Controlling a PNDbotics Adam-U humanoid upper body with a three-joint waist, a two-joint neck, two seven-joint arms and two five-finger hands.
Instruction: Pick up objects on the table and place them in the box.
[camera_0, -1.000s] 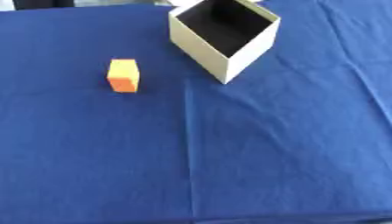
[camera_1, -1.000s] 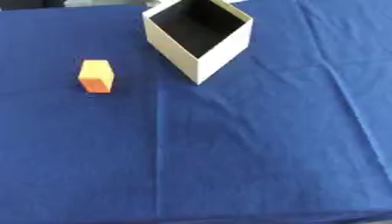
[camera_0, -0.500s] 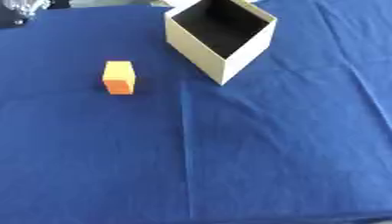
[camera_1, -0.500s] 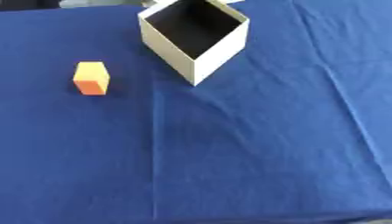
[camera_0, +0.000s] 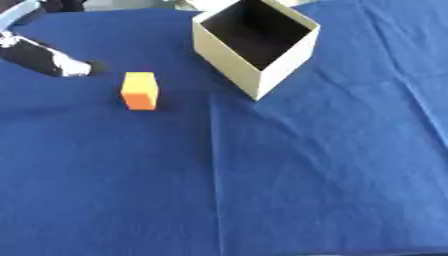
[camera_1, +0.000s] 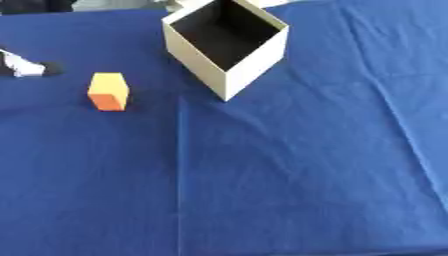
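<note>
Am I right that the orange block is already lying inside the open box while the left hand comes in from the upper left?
Not quite: the orange block sits on the blue cloth left of the open box, as the left eye view shows. The left hand does come in from the upper left.

One orange block sits on the worktop, the only loose item in sight. One open cream box stands near it, turned corner-on. One blue cloth covers the whole surface. One robot hand, the left, shows at the upper left edge, black with a pale tip; its fingers cannot be made out. The right hand appears in neither view.
</note>
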